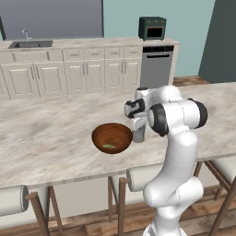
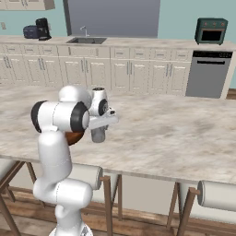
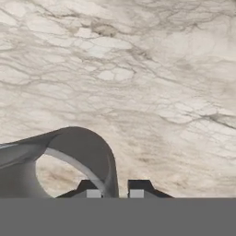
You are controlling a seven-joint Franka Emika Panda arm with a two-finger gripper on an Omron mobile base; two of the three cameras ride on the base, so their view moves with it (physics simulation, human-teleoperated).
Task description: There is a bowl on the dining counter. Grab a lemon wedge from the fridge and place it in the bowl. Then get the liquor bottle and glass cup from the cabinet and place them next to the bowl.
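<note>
The glass cup (image 1: 138, 132) stands upright on the counter (image 1: 50, 133), directly under the fingers (image 3: 115, 193), its rim wall between them. The fingers look slightly parted; grip cannot be confirmed. The bowl (image 1: 112, 137), with the lemon wedge (image 1: 109, 147) inside, sits just beside the cup, as the task requires. Beige marbled top; cream cabinets (image 2: 92, 71) behind.

Green toaster oven (image 1: 152, 28) tops the wall counter (image 1: 92, 43) — dishwasher (image 1: 156, 66) below, sink (image 1: 30, 44) leftward.
</note>
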